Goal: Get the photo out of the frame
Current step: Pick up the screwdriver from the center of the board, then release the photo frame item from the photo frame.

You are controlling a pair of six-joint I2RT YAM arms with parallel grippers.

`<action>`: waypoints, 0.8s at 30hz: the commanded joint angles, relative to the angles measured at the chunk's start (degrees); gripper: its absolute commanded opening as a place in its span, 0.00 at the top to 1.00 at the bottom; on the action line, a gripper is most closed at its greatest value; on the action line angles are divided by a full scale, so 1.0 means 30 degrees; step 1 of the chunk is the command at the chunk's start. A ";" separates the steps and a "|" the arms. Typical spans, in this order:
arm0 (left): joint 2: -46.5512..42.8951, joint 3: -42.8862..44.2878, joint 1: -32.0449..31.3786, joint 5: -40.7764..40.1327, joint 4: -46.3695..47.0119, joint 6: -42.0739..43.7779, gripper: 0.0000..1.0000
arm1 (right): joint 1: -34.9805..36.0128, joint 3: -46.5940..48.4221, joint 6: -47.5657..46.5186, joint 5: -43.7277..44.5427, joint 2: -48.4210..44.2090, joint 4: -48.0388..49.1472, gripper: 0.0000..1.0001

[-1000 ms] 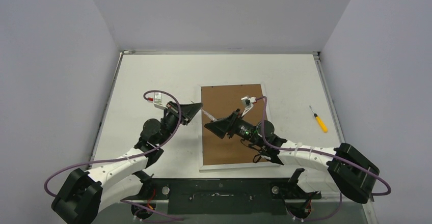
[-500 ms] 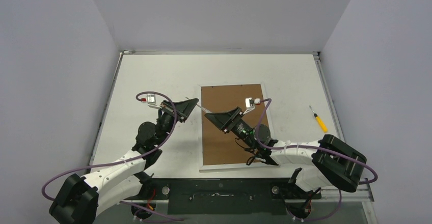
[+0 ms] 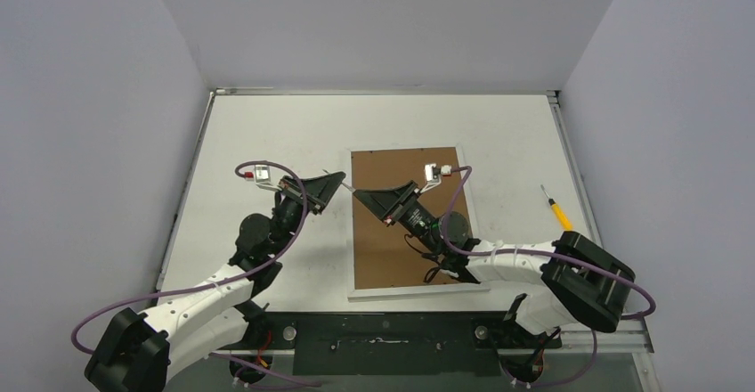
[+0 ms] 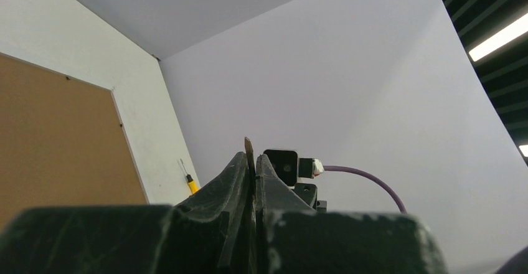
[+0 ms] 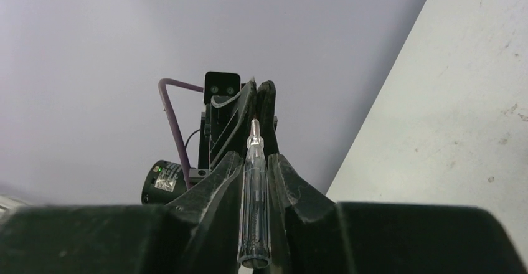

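Two grippers share one tool above the frame (image 3: 378, 258), which lies brown back up, the photo hidden inside it. My left gripper (image 3: 336, 179) clamps the blade and my right gripper (image 3: 361, 196) pinches the handle of a clear screwdriver (image 5: 255, 205), probably a handover before prying. Only my right wrist view shows that transparent handle; overhead it is a sliver.

You have a yellow-handled screwdriver (image 3: 556, 211) lying on the white table (image 3: 267, 134) at right, metal shaft pointing to the far side, well apart from a slim clear-handled tool (image 5: 254, 224) raised near the middle, with pale grey walls (image 3: 374, 18) enclosing three sides.
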 commanded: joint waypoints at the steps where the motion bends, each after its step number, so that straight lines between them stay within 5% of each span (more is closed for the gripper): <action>1: -0.0221 0.0237 -0.0052 -0.0056 0.0339 0.0409 1.00 | 0.0068 0.0733 0.0253 -0.0642 0.0531 0.1436 0.92; 2: -0.0237 0.0219 -0.0052 -0.0041 0.0283 0.0486 1.00 | 0.0010 0.0664 0.0333 -0.0736 0.0525 0.1519 0.94; 3: -0.0305 0.0231 -0.0011 -0.0028 0.0089 0.0609 0.85 | -0.0067 0.0531 0.0358 -0.0755 0.0451 0.1555 0.95; 6: -0.1487 0.0764 0.0238 -0.0961 -0.3661 0.1847 0.19 | -0.0910 -0.0033 0.0347 -0.1731 -0.0163 0.0957 0.95; 8: -0.2541 0.1766 0.0429 -0.2505 -0.8238 0.3387 0.04 | -0.1920 0.0189 -0.0111 -0.3231 -0.0747 -0.1405 0.95; 16: -0.2733 0.2750 0.3058 -0.1817 -1.4225 0.7223 0.04 | -0.6659 0.2485 -0.6872 -0.9927 -0.1241 -1.3017 0.95; 24: 0.1560 0.4570 0.3107 -0.4025 -1.6292 0.8624 0.04 | -1.0453 0.5178 -1.2228 -1.4624 0.1990 -1.7004 0.95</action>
